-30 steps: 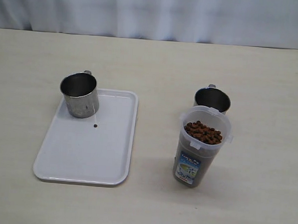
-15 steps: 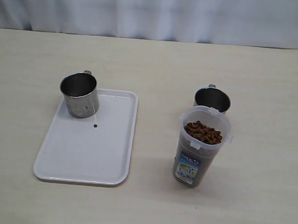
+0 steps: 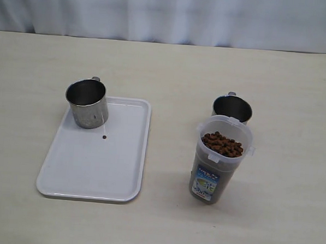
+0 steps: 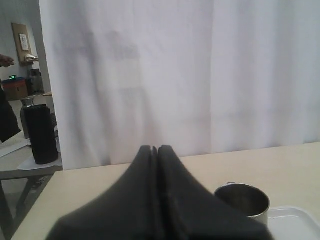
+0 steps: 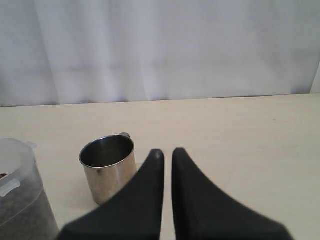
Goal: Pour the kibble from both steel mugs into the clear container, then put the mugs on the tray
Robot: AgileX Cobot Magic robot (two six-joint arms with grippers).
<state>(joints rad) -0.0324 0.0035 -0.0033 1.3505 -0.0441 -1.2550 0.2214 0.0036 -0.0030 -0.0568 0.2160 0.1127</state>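
Observation:
One steel mug [image 3: 87, 103] stands upright on the far left corner of the white tray [image 3: 95, 167]; a single stray pellet [image 3: 104, 137] lies on the tray in front of it. The second steel mug [image 3: 232, 109] stands on the table just behind the clear container [image 3: 212, 174], which holds kibble [image 3: 222, 143] up near its rim. Neither gripper shows in the exterior view. My left gripper [image 4: 154, 148] is shut and empty, apart from the tray mug [image 4: 242, 200]. My right gripper [image 5: 167, 151] has its fingers almost together, empty, beside the second mug [image 5: 109, 167] and the container [image 5: 20, 200].
A white curtain [image 3: 168, 13] hangs along the table's far edge. Bare tabletop [image 3: 292, 161] lies right of the container and between it and the tray. Beyond the table's end, the left wrist view shows a dark flask [image 4: 40, 132] on another table.

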